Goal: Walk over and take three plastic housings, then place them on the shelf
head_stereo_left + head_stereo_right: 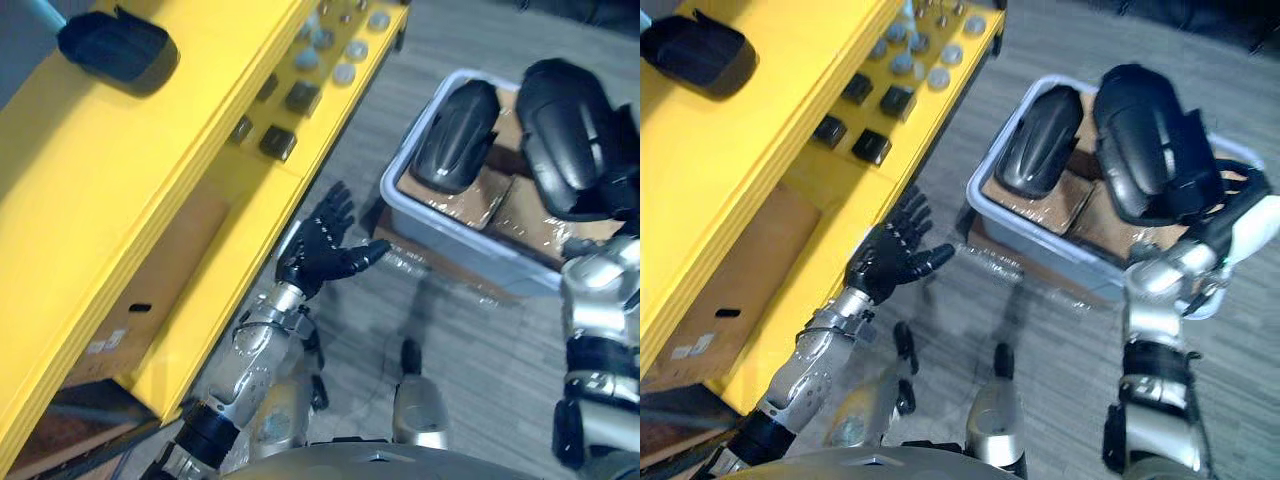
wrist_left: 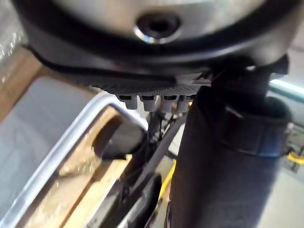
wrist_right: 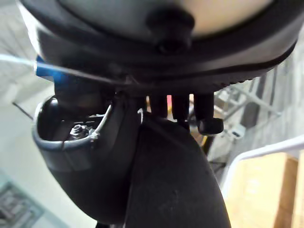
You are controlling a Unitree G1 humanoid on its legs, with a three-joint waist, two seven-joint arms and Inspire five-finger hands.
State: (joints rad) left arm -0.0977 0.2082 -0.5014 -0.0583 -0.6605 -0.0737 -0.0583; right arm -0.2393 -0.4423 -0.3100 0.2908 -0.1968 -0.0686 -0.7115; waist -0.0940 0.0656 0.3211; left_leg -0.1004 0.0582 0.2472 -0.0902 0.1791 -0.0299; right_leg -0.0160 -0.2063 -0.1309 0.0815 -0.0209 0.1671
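Right hand (image 1: pixel 1225 200) gripped one plastic housing (image 1: pixel 1145 140) by its rim above the bin (image 1: pixel 1060 255), left hand (image 1: pixel 890 262) hung open; shell judged light, stiff, slick, so an edge hold looked best.

I saw bright, even light: glare lay on the shelf (image 1: pixel 100 190), a sheen on the held housing (image 1: pixel 565 120); wrist views were darker.

Shelf (image 1: pixel 100 170) at left, first housing (image 1: pixel 118 50) on top, bin (image 1: pixel 480 255) at right, second housing (image 1: pixel 457 135) inside, third housing (image 1: pixel 570 130) seemingly above it
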